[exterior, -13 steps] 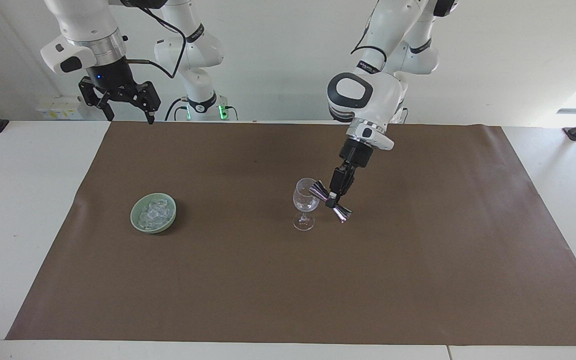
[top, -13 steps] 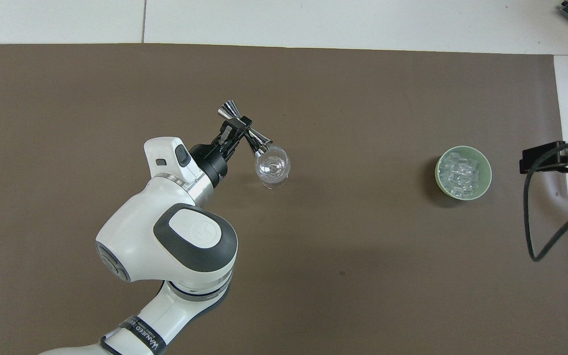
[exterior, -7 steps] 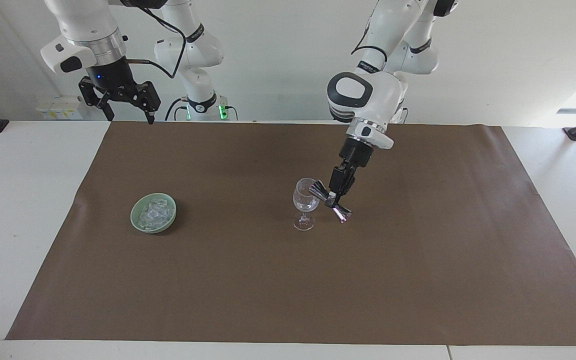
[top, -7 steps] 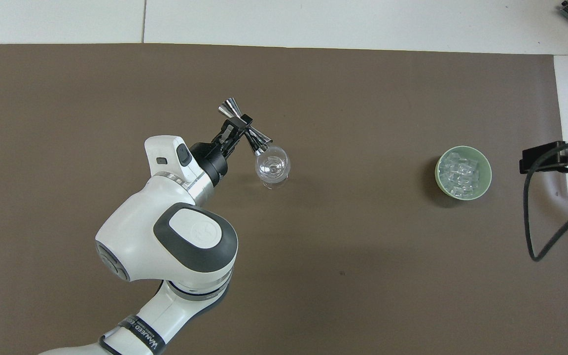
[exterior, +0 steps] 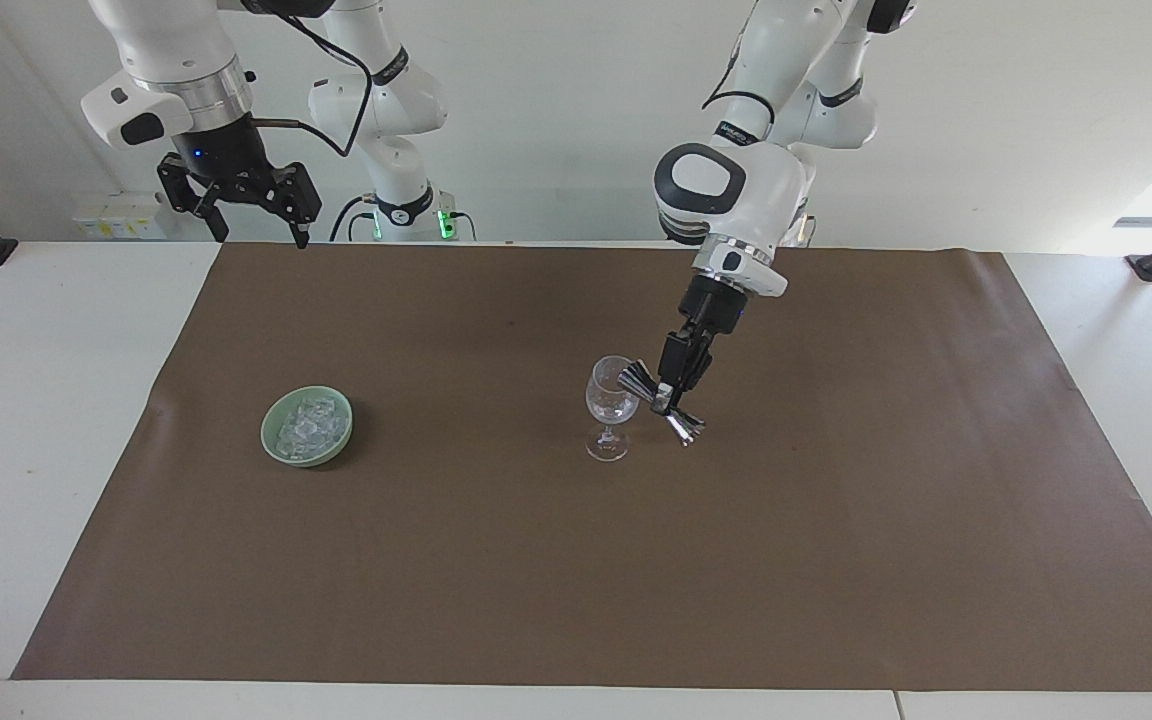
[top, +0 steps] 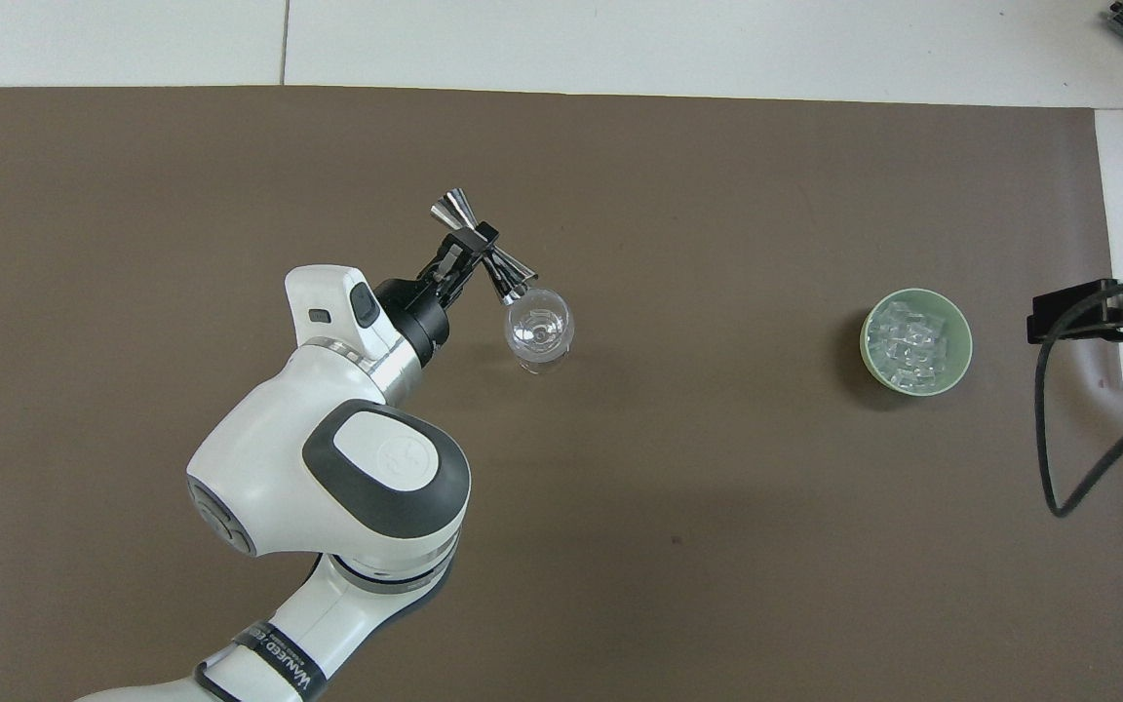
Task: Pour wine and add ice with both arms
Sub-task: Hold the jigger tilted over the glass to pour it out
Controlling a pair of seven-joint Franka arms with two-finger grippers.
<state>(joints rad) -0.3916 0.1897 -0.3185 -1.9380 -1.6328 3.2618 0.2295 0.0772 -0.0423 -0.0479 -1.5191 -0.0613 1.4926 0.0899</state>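
Left pincer (exterior: 673, 398) is clamped shut on the waist of a steel jigger (exterior: 663, 403), tipped with one cup at the rim of the wine glass (exterior: 611, 405) standing mid-tabletop on the brown mat (exterior: 836, 560), so the pour looks underway; whether liquid is in the glass cannot be told. Ice (exterior: 304, 424) sits untouched in the green bowl (exterior: 271, 440), toward the right arm's end of the mat, well apart from the glass. Right pincer (exterior: 254, 218) waits with fingers spread and empty over the mat's side edge, beyond the bowl; adding ice remains to do
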